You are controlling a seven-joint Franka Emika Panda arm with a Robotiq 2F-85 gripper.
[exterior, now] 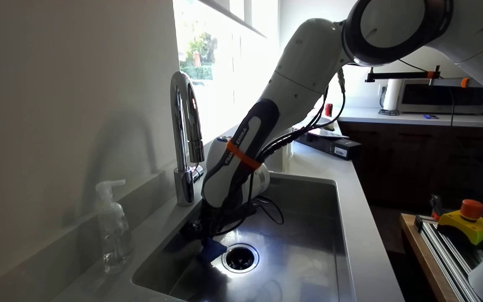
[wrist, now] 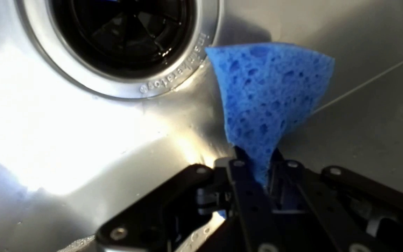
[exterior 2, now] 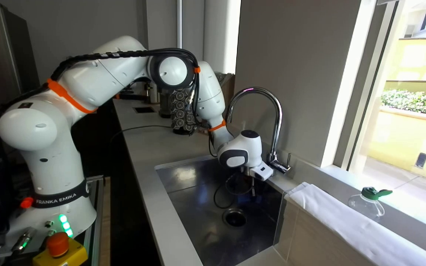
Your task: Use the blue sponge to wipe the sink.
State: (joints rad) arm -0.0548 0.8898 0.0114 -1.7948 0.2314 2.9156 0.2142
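One blue sponge [wrist: 271, 84] is held, squeezed narrow between the fingers [wrist: 240, 175], flared end just beside the drain [wrist: 128, 38] in the sink [exterior: 304, 243]! Light and soft, probably; best gripped mid-body, so the free edge can be pressed flat.

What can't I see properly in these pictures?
Wrist view:
part of the blue sponge, hidden by the hand;
top of the drain, cut off by the upper edge.
In an exterior view:
near end of the sink, cut off by the bottom edge;
print on the box label, too small.
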